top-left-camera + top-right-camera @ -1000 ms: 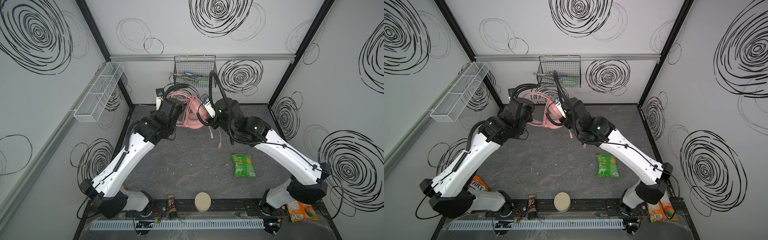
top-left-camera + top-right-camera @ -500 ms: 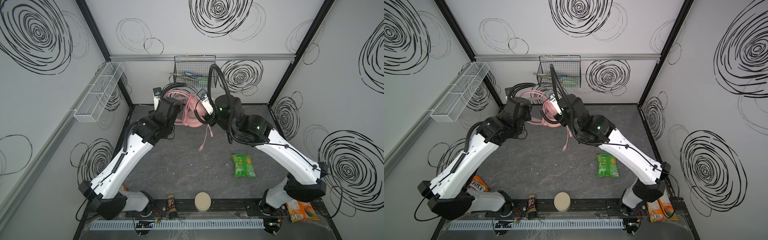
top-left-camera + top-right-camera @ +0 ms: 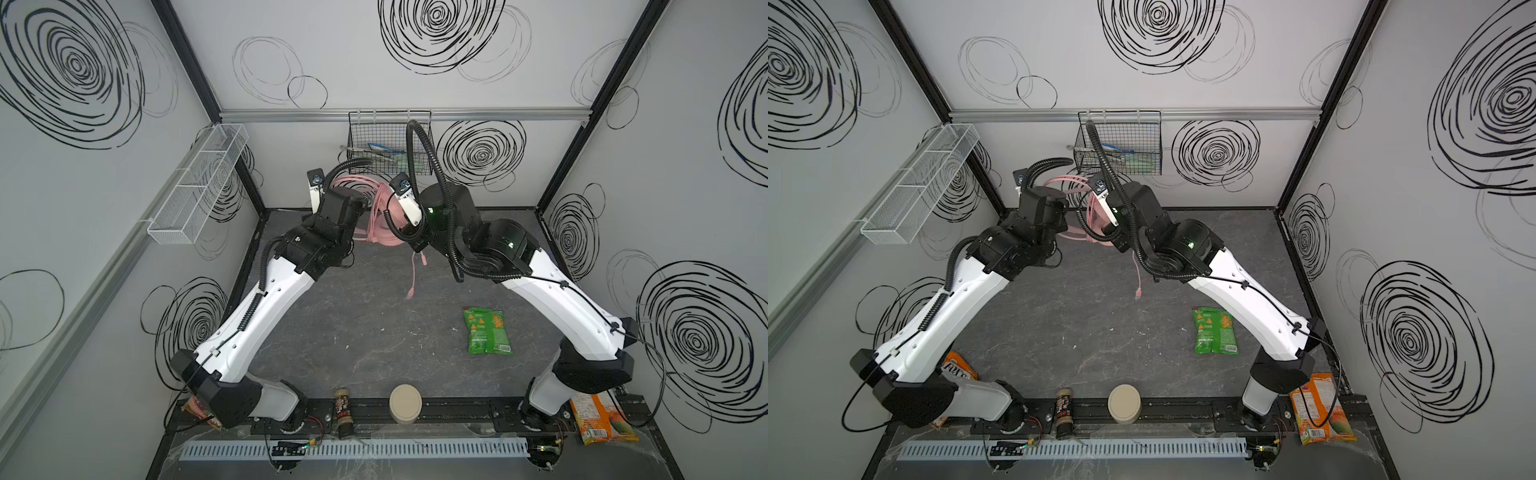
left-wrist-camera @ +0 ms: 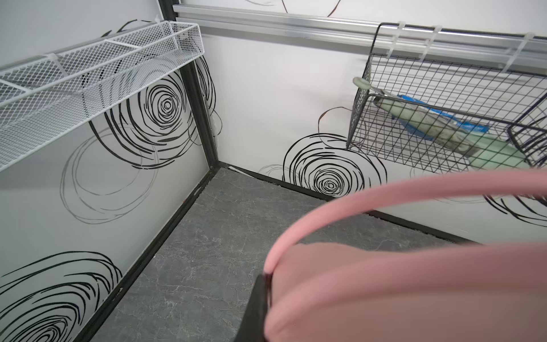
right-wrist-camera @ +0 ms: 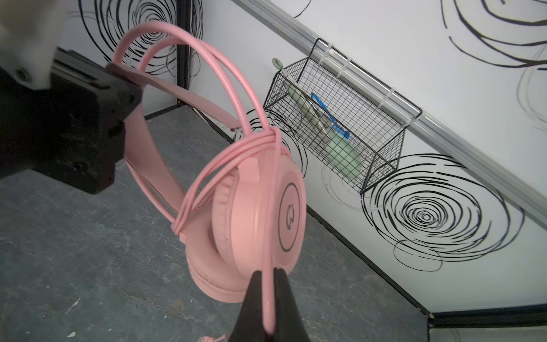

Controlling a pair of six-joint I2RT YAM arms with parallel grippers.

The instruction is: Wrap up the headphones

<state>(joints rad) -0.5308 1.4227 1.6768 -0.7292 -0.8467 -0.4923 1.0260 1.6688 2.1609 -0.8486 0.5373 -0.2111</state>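
As left gripper clamps headband (right gripper pinches cable), pink cable-wound headphones hang.

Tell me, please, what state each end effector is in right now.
Left end effector: closed on the headband of the headphones.
Right end effector: closed on the headphones' cable.

Both top views look steeply down from up high at the front, catching the whole table and back wall. Wrist cams sit way closer, both facing the wire basket, headphones filling the foreground
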